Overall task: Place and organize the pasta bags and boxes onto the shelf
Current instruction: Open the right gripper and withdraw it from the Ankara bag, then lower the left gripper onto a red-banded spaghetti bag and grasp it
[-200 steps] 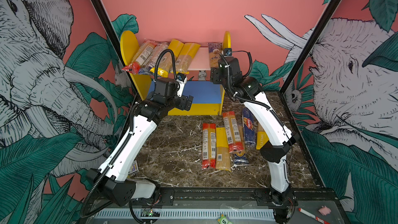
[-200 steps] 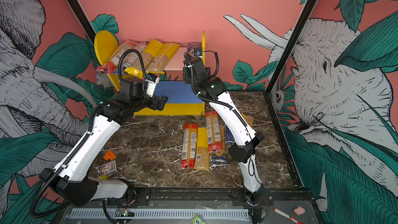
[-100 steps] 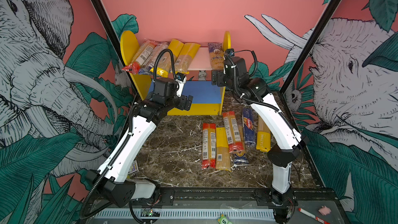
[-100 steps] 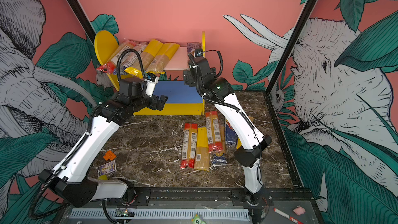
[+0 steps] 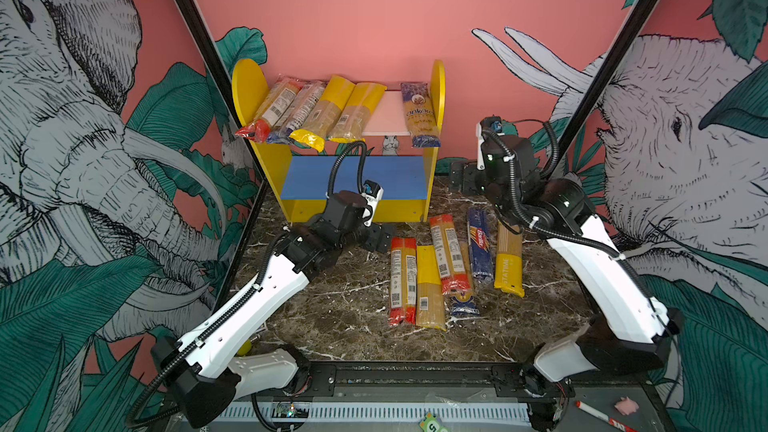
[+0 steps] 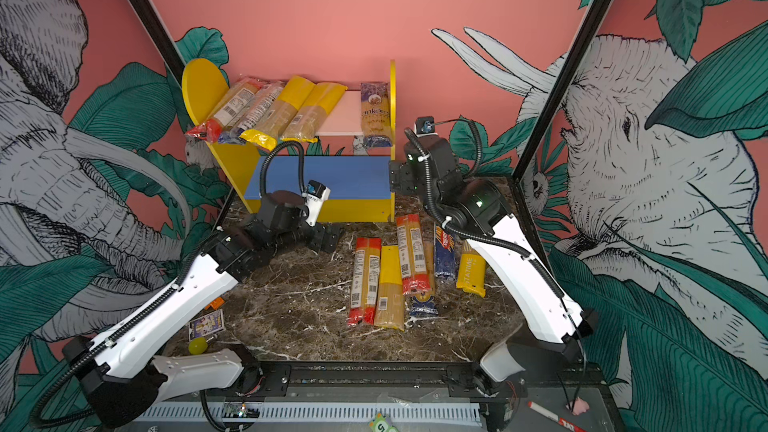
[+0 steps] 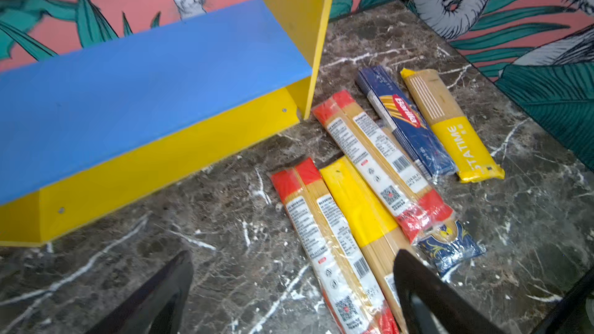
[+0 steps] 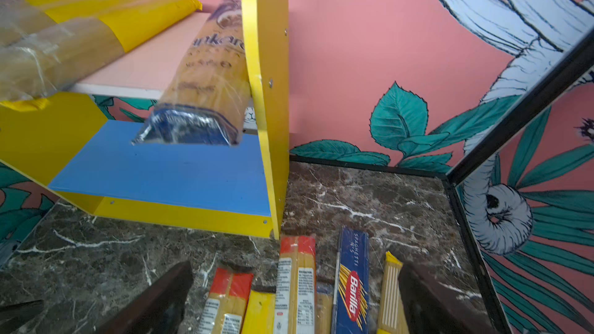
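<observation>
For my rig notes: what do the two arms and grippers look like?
Both alike: the left arm and right arm have white shells, black joints and black ribbed cable hoses. The left gripper and right gripper have dark, tapering fingers.

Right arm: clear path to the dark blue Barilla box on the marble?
Likely yes: the right end effector hovers open and empty near the dark blue Barilla box, its top uncovered. The yellow-ended pasta bag alongside leaves little finger room.

Staged robot test cell is shown, not a home: printed elephant-and-leaf wall panels (image 5: 83, 118) are framed by black posts (image 5: 203, 47); marble-look desk (image 5: 340, 305) is edged by a black mounting rail (image 5: 415, 376) and slotted cable duct (image 5: 374, 411).
</observation>
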